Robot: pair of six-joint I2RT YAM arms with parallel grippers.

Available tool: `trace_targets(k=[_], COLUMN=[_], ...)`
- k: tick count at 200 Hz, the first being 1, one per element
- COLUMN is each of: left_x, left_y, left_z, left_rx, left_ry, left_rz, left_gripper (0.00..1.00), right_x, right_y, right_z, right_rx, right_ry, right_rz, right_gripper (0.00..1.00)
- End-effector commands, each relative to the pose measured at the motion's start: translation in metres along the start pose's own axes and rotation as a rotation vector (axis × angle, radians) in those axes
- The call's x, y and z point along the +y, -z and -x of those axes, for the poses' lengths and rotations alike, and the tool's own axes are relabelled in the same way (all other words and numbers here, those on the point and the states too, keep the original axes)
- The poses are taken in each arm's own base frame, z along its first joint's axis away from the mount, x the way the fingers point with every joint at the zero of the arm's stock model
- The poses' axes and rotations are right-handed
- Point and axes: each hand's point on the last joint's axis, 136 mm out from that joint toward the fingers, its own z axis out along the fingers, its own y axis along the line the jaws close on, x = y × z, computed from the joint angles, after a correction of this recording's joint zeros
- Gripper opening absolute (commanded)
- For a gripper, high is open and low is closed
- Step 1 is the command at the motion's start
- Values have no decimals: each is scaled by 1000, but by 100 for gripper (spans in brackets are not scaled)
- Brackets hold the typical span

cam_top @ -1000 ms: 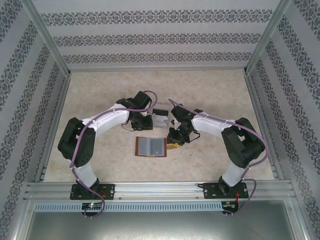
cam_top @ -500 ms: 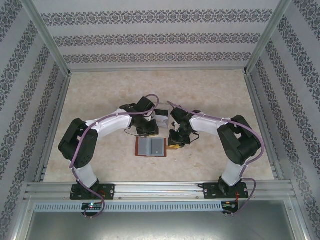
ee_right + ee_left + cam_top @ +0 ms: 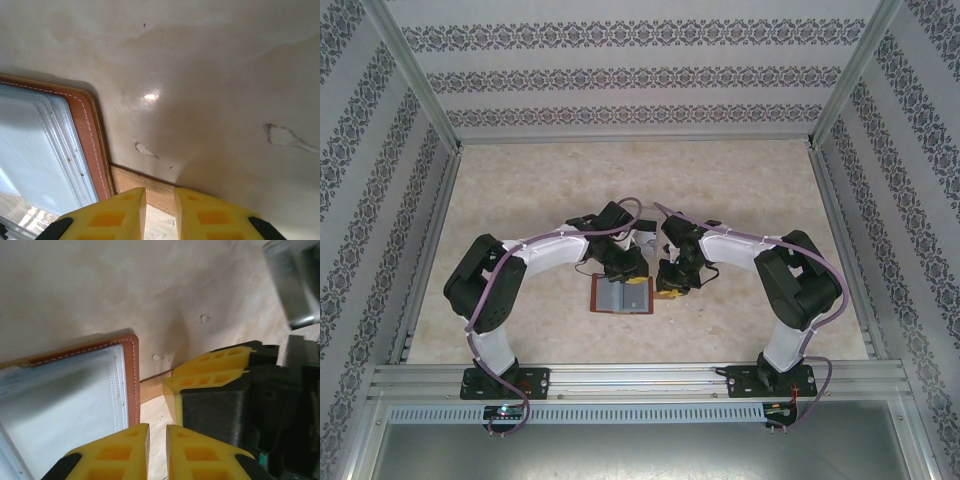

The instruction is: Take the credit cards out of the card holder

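The left arm has swung in toward the card holder, and the left gripper, clenched to an empty slit, now hangs over its far edge. The right gripper has stayed put, fingers partly open, tips on the strap tab. The holder lies open on the table.

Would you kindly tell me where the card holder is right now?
In the top external view the card holder lies open at the centre of the table, its far edge under the left claw and the right claw at its right edge.
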Motion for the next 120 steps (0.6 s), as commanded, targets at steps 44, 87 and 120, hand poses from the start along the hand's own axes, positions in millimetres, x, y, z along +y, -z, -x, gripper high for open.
trace_targets(k=[44, 87, 120], left_x=[10, 14, 29], left_y=[-24, -30, -34], left_z=[-19, -21, -24], left_rx=[116, 135, 153], left_ry=[42, 43, 49], left_rz=[-41, -38, 29], left_gripper=[17, 19, 20], right_x=[-8, -9, -9], right_y=[-8, -9, -9], right_z=[-3, -4, -4], right_rx=[22, 25, 26], right_ry=[3, -2, 1], right_rz=[-48, -51, -50], right_gripper=[24, 24, 24])
